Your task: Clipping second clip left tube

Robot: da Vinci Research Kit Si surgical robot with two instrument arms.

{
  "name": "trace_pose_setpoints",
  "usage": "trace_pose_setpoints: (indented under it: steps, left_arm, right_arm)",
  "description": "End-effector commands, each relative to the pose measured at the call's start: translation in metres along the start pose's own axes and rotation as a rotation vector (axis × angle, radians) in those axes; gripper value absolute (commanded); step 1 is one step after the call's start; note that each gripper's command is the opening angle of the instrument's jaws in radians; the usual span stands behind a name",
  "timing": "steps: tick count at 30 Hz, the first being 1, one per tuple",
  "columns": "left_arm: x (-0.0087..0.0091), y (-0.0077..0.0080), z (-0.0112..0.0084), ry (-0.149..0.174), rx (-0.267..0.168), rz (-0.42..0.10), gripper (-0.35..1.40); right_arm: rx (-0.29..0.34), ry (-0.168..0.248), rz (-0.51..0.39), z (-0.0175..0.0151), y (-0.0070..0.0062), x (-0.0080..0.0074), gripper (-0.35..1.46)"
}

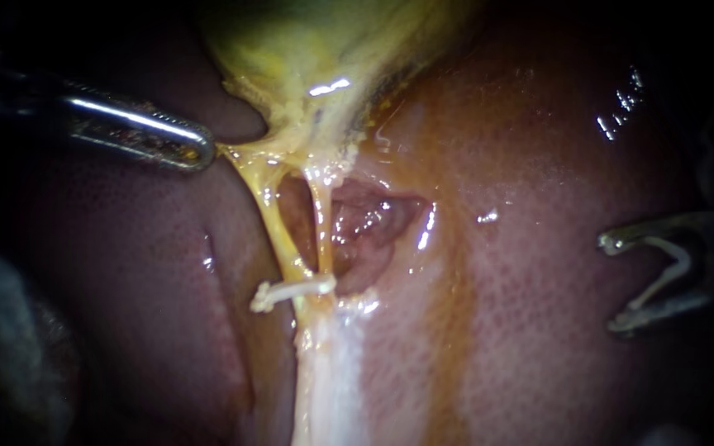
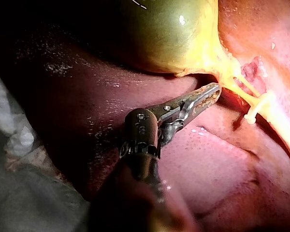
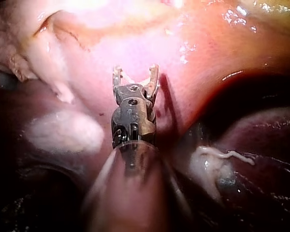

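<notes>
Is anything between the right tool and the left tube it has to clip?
Probably yes: the right tube runs beside the left tube on the side facing the right tool, which holds a clip. Otherwise only bare liver lies between them.

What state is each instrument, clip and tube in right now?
Left instrument, jaws shut on gallbladder tissue.
Right instrument, jaws apart, holding loaded clip.
White clip, closed on left tube.
Left tube, taut, one clip on it.
</notes>
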Motion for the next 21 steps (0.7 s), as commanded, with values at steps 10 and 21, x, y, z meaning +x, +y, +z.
trace_pose_setpoints:
  steps: [10, 21]
  left_arm:
    - [0.0000, 0.0000, 0.0000, 0.000, 0.000, 0.000, -0.35]
    - [0.0000, 0.0000, 0.0000, 0.000, 0.000, 0.000, -0.35]
  right_arm:
    - [0.088, 0.101, 0.104, 0.0063, -0.0001, 0.0065, 0.50]
    - [0.121, 0.213, 0.243, 0.0117, 0.0012, 0.0114, 0.49]
